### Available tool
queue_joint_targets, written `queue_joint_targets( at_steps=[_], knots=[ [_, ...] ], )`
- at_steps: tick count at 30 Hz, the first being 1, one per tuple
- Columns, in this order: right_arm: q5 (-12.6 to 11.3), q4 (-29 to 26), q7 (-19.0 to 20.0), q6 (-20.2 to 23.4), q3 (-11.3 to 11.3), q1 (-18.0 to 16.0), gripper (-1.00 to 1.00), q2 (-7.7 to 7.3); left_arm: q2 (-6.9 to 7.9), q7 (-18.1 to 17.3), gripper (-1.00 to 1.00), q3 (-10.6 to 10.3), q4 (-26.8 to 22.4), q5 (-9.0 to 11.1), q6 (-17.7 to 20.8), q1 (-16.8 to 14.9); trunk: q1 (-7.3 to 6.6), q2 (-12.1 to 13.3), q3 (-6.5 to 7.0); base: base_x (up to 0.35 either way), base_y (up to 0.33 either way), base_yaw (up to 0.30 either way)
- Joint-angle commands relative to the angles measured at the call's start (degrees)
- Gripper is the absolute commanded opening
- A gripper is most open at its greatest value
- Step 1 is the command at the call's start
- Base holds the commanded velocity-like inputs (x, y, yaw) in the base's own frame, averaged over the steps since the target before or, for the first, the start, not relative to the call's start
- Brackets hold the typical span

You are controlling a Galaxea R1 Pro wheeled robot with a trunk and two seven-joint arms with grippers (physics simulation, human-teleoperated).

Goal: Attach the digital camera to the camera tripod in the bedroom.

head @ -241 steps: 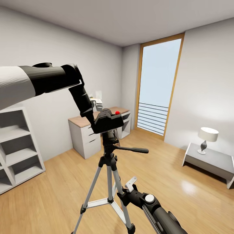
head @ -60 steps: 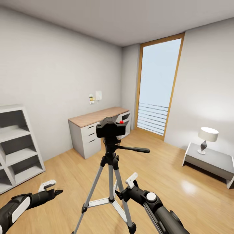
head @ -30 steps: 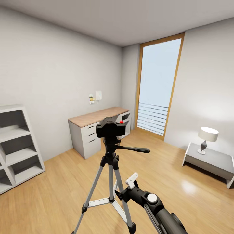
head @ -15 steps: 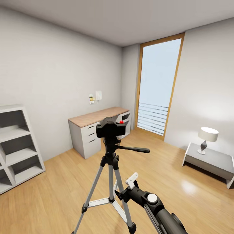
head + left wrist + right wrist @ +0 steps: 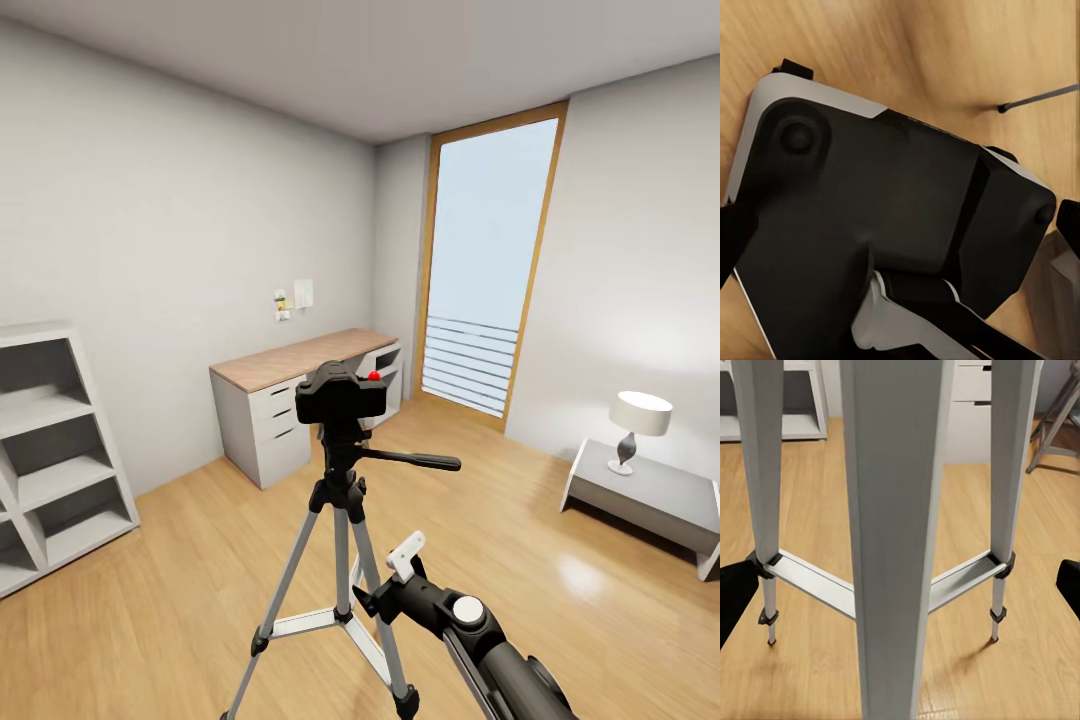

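While the digital camera tops the camera tripod, right fingers spread beside its leg.

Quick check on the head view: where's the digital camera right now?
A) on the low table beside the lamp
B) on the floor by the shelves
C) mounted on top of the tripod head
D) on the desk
C: the digital camera sits on the head of the camera tripod, above the pan handle, with no gripper touching it.
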Motion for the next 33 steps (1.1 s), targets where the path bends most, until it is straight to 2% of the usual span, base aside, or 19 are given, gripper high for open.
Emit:
queue_joint_targets(
  at_steps=[1,21,33],
  knots=[
    [0.49,0.02,0.27,0.21,-0.05,-0.01,1.0,0.04,-0.12,-0.19,1.0,-0.4,0.03,0.6,0.29,0.01,0.02,-0.04,-0.02,0.0,0.0,0.0],
    [-0.35,0.49,0.45,-0.24,-0.67,-0.08,1.0,0.11,-0.62,-0.19,1.0,-0.45,0.03,0.57,0.29,0.14,0.02,-0.04,-0.02,0.0,0.0,0.0],
    [-0.14,0.73,0.38,-0.31,-0.22,-0.09,1.0,0.26,-0.64,-0.19,1.0,-0.42,0.03,0.57,0.29,0.14,0.02,-0.04,-0.02,0.0,0.0,0.0]
  ],
)
